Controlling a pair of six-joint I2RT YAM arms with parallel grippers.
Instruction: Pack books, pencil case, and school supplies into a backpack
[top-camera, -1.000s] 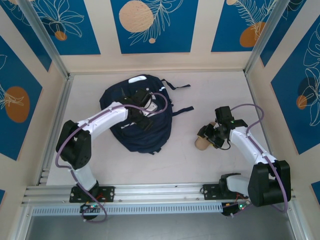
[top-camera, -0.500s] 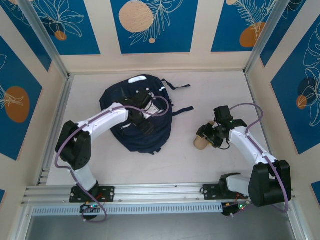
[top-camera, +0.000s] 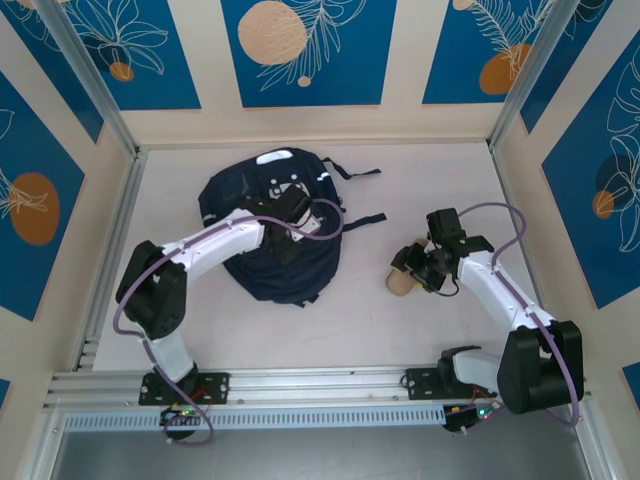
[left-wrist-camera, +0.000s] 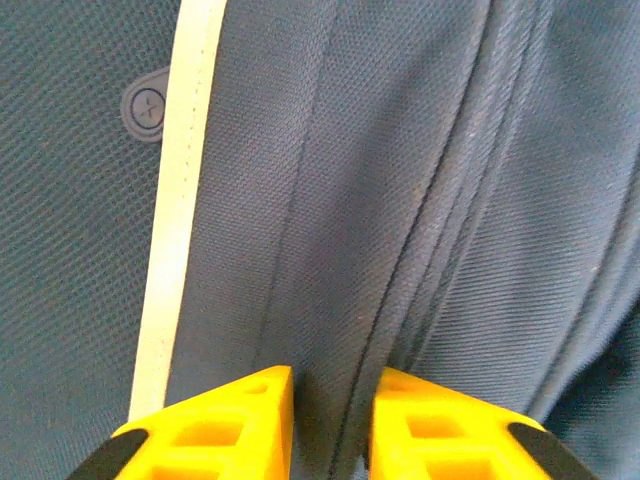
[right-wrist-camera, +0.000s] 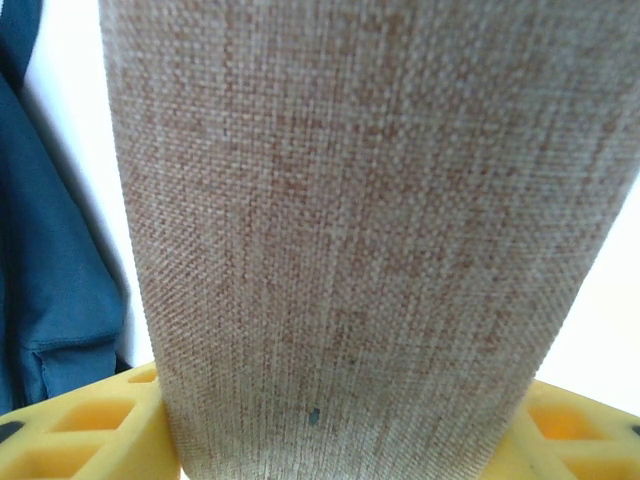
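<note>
Since a second ago, the left hand (top-camera: 283, 240) has been brought slightly toward 5 o'clock over the backpack (top-camera: 300, 275), and its yellow fingers have been drawn from wide to narrow. The right arm has hardly been shifted.

From the left wrist, the left hand (left-wrist-camera: 330, 425) is seen closed to a narrow gap on a raised fold of the backpack's (left-wrist-camera: 420, 200) navy cloth, with a seam running in between the fingers (left-wrist-camera: 220, 430). A white stripe (left-wrist-camera: 180, 220) is seen at 9 o'clock of that fold, and a round snap (left-wrist-camera: 147, 105) is set just beside the stripe.

From above, the backpack is seen laid on the bench (top-camera: 350, 330), at about 10 o'clock of the bench's middle. Its light grey patch (top-camera: 278, 160) is turned to the 12 o'clock end, and its black straps (top-camera: 360, 218) are trailed toward 3 o'clock.

The pencil case (top-camera: 403, 282), a tan woven roll, is held by the right hand (top-camera: 425, 268) at 3 o'clock of the backpack, apart from it. Whether its lower end touches the bench cannot be told.

From the right wrist, the pencil case (right-wrist-camera: 350, 200) is seen clamped across its width by the right hand (right-wrist-camera: 340, 440), with a yellow finger pressed to each side. White bench (right-wrist-camera: 600, 290) is seen on both sides of it, and the backpack's navy cloth (right-wrist-camera: 45, 280) lies at the 9 o'clock edge.
</note>
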